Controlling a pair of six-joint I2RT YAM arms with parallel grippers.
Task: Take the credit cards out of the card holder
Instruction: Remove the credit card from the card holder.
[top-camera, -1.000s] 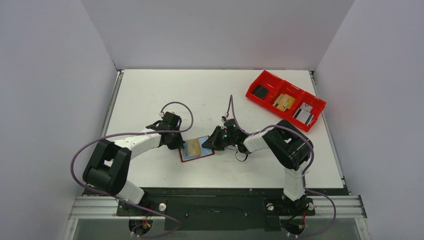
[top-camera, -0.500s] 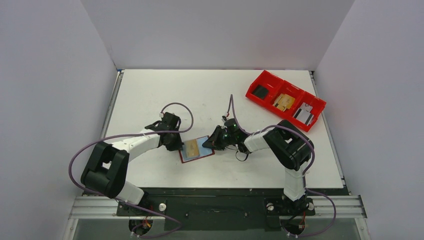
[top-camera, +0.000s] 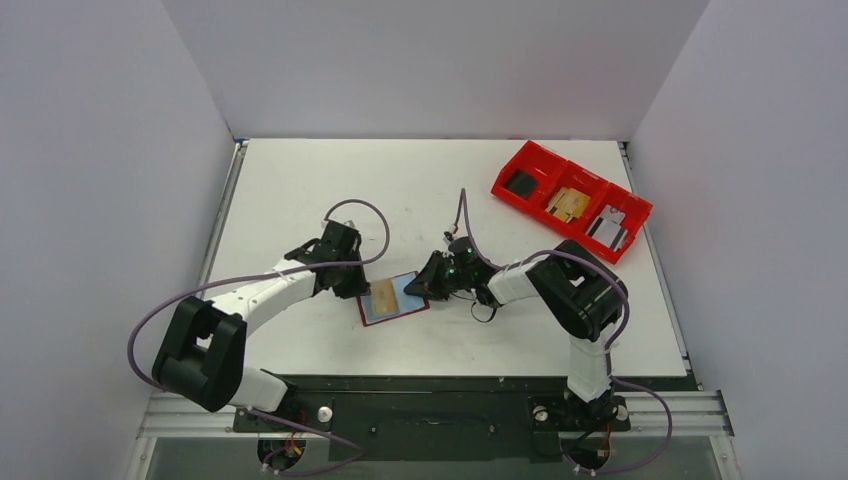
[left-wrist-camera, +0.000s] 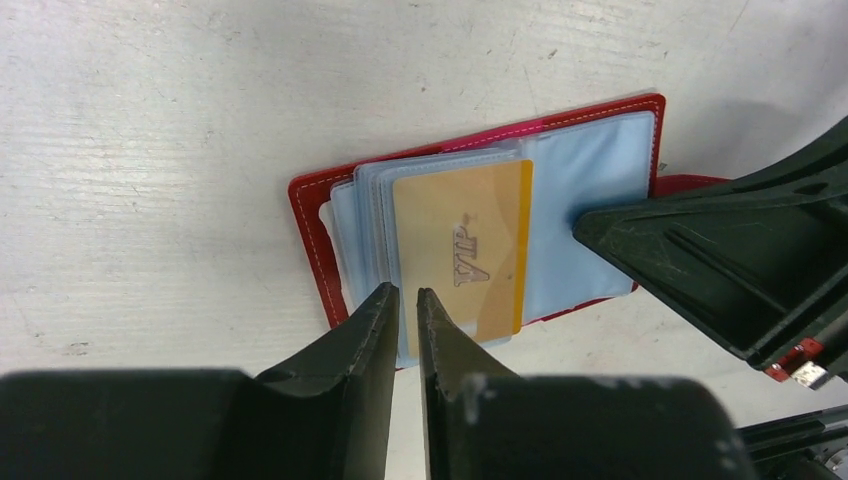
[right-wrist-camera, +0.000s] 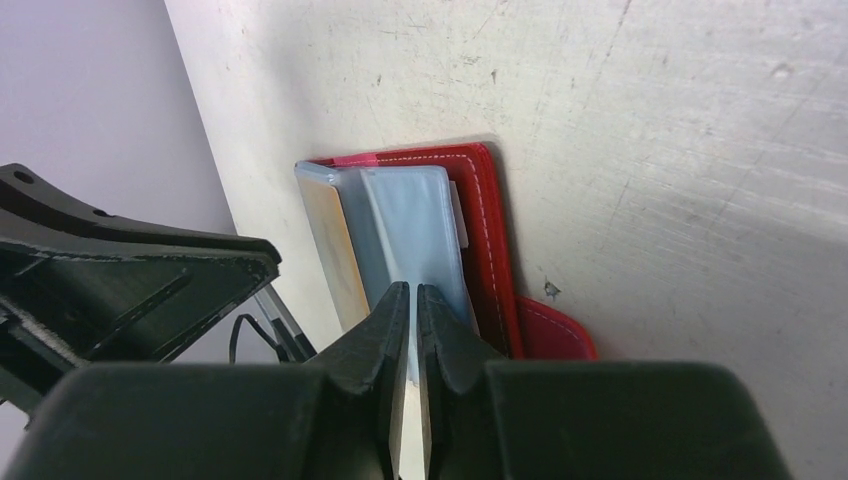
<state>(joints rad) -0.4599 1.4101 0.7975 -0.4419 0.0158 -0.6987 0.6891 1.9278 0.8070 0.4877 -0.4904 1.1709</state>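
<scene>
The card holder (top-camera: 393, 298) lies open on the table, a dark red cover (left-wrist-camera: 310, 235) with pale blue sleeves. A tan credit card (left-wrist-camera: 465, 250) marked VIP, with a yellow band, tops the left stack of sleeves. My left gripper (left-wrist-camera: 403, 293) sits at the holder's left edge, its tips over the sleeve edges. Its jaws stand a narrow slit apart with nothing between them. My right gripper (right-wrist-camera: 413, 290) is shut, its tips resting on the right-hand blue sleeve (right-wrist-camera: 415, 225). In the top view the left gripper (top-camera: 362, 290) and right gripper (top-camera: 418, 288) flank the holder.
A bright red three-compartment bin (top-camera: 570, 198) stands at the back right, holding a dark item, a tan card and a grey-black item. White walls enclose the table on three sides. The holder's red clasp tab (right-wrist-camera: 555, 330) sticks out beside my right fingers.
My left jaws have parted slightly from shut. The left arm's elbow has swung left while its gripper stays at the holder's edge. The right arm and holder have not moved.
</scene>
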